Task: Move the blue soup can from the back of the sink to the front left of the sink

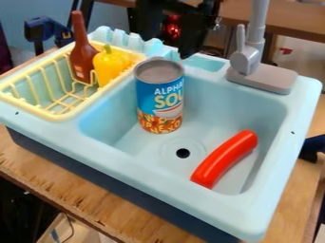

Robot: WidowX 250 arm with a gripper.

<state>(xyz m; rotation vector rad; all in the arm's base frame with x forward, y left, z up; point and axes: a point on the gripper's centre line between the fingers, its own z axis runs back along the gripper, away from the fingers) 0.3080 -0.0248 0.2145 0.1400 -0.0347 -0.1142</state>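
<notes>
- Pincer [188, 49], black: hangs from the top edge of the view, over the sink's back edge, beside the can's top; whether released, clenched or grasping the can cannot be told.
- Soup can [160, 97], one, blue label with red and yellow lower band, grey top: upright in the basin, towards its back left corner, near the left wall.
- Sink [158, 177], pale blue, dark base: set on the tabletop, basin on the right, rack on the left; raised walls on every side of the can.
- Sausage [225, 159], red, curved: lying in the basin, one end by the front wall, the other towards the right wall; apart from the can, across the basin's front right part.
- Drain hole [183, 153], round, dark: in the basin floor, between can and sausage.
- Tap [246, 59], grey, with upright handle and broad base: at the sink's back edge, towards the back right corner; a tall obstacle to the right of can and pincer.
- Dish rack [60, 116], yellow: along the sink's left edge, its rim left of the can.
- Bottle [82, 54], brown, narrow neck: upright in the rack's back part, rising above the rim.
- Pepper [109, 65], yellow, green stem: in the rack, just beside the bottle, on the side nearest the can.
- Tabletop [127, 204], wooden: showing along the sink's front edge and beyond its right edge.
</notes>
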